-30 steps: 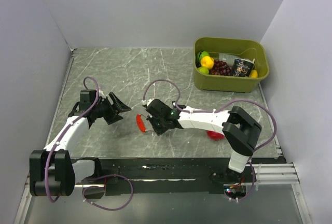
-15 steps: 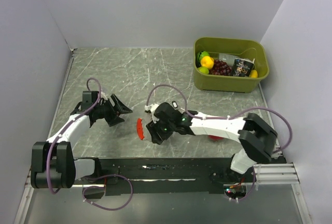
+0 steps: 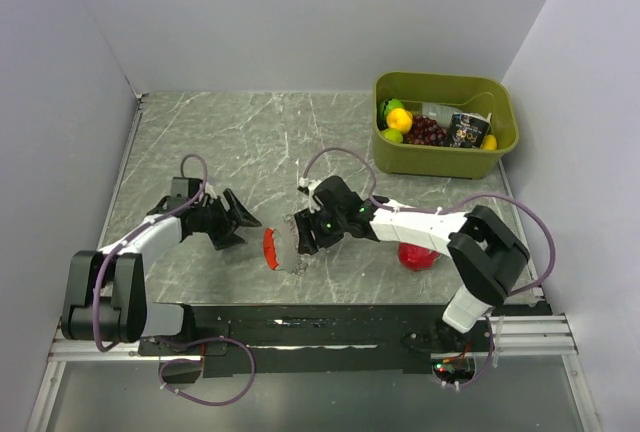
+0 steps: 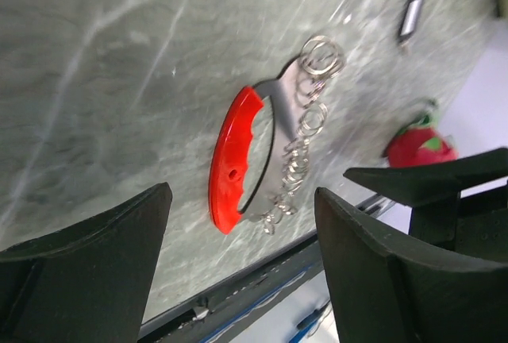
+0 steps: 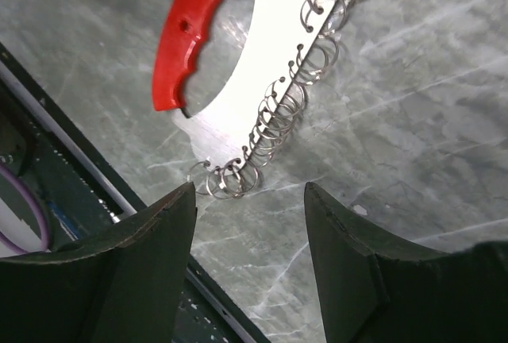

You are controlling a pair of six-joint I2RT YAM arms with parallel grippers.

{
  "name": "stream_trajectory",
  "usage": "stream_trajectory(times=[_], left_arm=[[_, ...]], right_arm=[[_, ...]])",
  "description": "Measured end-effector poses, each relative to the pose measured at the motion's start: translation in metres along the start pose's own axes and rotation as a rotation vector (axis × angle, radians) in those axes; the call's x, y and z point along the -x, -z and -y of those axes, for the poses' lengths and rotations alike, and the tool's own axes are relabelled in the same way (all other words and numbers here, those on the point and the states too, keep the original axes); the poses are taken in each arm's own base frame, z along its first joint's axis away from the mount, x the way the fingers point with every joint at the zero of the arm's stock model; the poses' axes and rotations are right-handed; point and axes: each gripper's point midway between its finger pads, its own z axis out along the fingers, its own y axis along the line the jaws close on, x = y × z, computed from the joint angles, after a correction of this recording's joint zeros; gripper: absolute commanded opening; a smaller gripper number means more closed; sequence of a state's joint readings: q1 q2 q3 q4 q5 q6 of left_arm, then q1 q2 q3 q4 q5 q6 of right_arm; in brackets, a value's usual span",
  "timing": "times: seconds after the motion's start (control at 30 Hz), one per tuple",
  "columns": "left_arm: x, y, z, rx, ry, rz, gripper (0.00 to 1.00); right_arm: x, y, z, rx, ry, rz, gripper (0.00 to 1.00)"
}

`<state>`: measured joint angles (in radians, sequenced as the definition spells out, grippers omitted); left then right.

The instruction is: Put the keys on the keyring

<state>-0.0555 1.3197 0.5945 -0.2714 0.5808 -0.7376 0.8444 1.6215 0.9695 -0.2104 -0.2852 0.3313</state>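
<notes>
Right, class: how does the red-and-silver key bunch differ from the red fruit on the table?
The keys are flat, a curved red piece joined to silvery metal edged with wire rings; the fruit is rounded with green leaves. The keys lie near the front middle of the table; the fruit lies further right, beside the right arm. Both are red in part and rest on the table.

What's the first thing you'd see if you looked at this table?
The bright red-and-silver keys lie flat on the grey marble table, the open left gripper beside them, the open right gripper just over them. A green bin of colourful fruit sits in the far right corner.
</notes>
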Motion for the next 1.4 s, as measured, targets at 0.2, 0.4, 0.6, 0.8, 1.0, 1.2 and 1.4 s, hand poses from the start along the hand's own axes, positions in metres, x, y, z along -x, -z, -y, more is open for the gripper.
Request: stream_trajectory(times=[0.2,0.4,0.6,0.8,1.0,1.2,1.4], left_arm=[[-0.031,-0.028,0.003,0.046,-0.059,-0.098,0.78],[-0.043,-0.051,0.022,0.045,-0.089,-0.143,0.77],[-0.036,-0.069,0.042,0.034,-0.107,-0.146,0.77],[-0.018,-0.084,0.054,0.039,-0.119,-0.129,0.76],[-0.014,-0.087,0.058,0.041,-0.125,-0.129,0.77],[-0.004,-0.068,0.061,0.088,-0.162,-0.047,0.78],[0.005,-0.034,0.074,0.07,-0.209,0.076,0.78]], right_arm=[[-0.021,-0.017,0.008,-0.009,-0.048,-0.091,0.63],[-0.031,-0.026,0.007,0.006,-0.074,-0.138,0.62],[-0.033,-0.029,-0.008,0.042,-0.05,-0.15,0.62],[-0.035,-0.034,-0.036,0.092,-0.025,-0.164,0.62],[-0.023,-0.035,-0.05,0.143,-0.015,-0.126,0.63],[-0.008,-0.02,-0.05,0.147,-0.007,-0.079,0.63],[0.037,0.004,-0.005,0.079,-0.072,0.051,0.64]])
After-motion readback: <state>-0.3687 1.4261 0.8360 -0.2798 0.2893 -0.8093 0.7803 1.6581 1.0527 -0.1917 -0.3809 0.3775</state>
